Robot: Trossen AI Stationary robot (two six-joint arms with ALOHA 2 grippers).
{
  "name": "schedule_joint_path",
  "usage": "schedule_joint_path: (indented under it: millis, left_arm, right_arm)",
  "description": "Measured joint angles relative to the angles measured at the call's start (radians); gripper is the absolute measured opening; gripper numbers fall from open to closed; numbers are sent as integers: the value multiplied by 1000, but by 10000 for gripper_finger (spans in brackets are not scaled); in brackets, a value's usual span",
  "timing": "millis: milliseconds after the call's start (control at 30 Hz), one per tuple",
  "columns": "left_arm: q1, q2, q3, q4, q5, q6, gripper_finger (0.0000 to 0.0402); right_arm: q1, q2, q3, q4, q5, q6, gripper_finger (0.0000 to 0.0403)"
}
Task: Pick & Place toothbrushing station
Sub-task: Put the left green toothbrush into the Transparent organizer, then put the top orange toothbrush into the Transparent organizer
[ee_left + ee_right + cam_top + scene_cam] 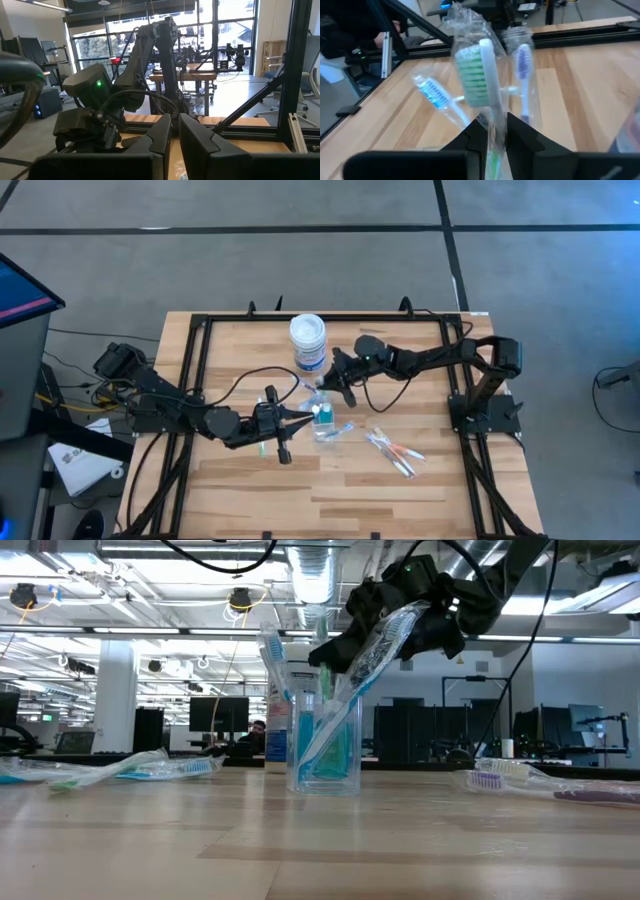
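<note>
The clear plastic cup [322, 423] [325, 755] stands mid-table with several toothbrushes upright in it. A green-and-white-handled, green-bristled toothbrush in a clear wrapper [365, 675] [477, 70] leans into the cup, its lower end inside and its head up at my right gripper [337, 384] [493, 132]. That gripper hovers just far-right of the cup and is closed around the toothbrush. My left gripper [295, 418] [174, 135] waits left of the cup, raised, shut, with nothing between its fingers. My right gripper pinches the wrapped toothbrush just below its head [494, 122] between its two fingers, through the clear wrapper. The fingers come from the table's far right, slanting slightly down, and lie across the handle. The toothbrush tilts, with its lower end in the cup [315, 765].
A white round jar with a blue label [308, 342] stands behind the cup. Loose wrapped toothbrushes lie right of the cup [393, 450] [540, 780], close beside it [345, 428], and to its left [120, 770]. Black frame rails [195, 370] border the table.
</note>
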Motion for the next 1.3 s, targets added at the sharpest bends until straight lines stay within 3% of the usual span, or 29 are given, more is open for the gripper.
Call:
schedule_joint_path:
  millis: [433, 600, 900, 1300]
  left_arm:
    - [0, 0, 0, -2, 1, 0, 30]
    - [0, 0, 0, -3, 2, 0, 30]
    - [0, 0, 0, -3, 4, 0, 30]
    - [0, 0, 0, -3, 4, -2, 30]
  right_arm:
    - [-3, 0, 0, -65, -1, -5, 169]
    - [-7, 0, 0, -65, -1, 2, 197]
    - [-37, -31, 0, -99, -1, 23, 196]
    - [-29, -221, -1, -221, 10, -3, 184]
